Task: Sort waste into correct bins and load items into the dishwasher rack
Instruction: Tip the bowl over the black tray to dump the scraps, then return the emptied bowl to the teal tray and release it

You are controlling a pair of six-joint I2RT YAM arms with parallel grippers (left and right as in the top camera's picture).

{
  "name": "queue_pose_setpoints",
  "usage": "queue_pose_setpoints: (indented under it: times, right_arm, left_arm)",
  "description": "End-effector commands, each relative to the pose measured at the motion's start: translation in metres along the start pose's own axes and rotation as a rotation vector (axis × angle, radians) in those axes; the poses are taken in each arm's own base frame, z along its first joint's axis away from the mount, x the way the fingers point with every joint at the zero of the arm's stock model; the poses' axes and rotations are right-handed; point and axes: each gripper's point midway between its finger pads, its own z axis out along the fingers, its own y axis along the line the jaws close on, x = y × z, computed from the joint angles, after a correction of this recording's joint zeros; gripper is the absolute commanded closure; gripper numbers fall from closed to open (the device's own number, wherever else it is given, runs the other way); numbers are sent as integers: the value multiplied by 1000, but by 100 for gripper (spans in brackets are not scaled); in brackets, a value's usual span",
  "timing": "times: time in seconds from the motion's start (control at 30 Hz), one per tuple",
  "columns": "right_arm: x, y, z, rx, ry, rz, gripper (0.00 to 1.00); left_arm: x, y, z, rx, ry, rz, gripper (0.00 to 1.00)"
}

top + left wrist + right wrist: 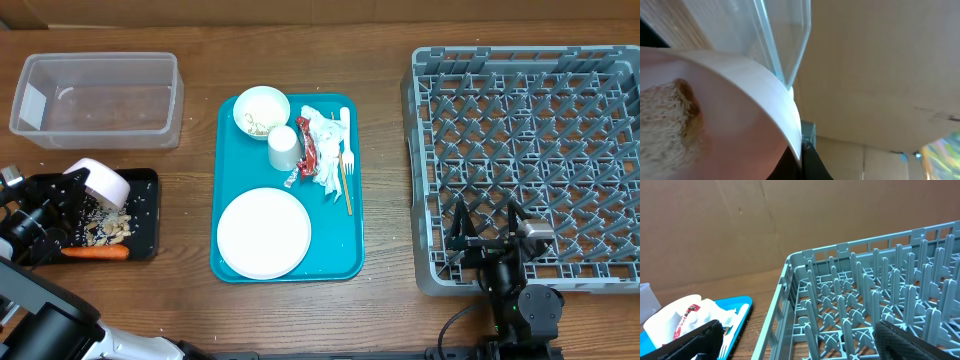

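My left gripper is shut on the rim of a white bowl, tilted over the black tray. Beige scraps and an orange carrot lie in that tray. In the left wrist view the bowl fills the lower left of the frame with some scraps stuck inside. The teal tray holds a plate, a second bowl, a cup, napkins, a red wrapper and a fork. My right gripper hangs open over the grey rack.
The clear tub stands at the back left, just beyond the black tray. A strip of bare wood separates the teal tray from the rack's left wall. Brown cardboard backs the table.
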Motion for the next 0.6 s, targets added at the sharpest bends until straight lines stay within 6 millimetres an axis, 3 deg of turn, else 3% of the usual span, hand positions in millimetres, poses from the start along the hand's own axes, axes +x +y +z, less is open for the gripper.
queue_pose_setpoints:
  times: [0.0,0.1,0.2,0.27,0.57]
  right_arm:
    - [1,-2,0,5,-7,-4,0]
    - [1,-2,0,5,-7,-4,0]
    - [1,-2,0,5,-7,-4,0]
    - [1,-2,0,5,-7,-4,0]
    - [1,-2,0,5,-7,-4,0]
  left_arm:
    - [-3,-8,-14,79,-14,-31,96]
    - [4,-20,-22,169,6,-98,96]
    - [-6,-7,-29,106,-41,-110,96]
    - [-2,-19,-31,179,-21,-111,96]
    - [-2,-26,-33,220,-10,-116,96]
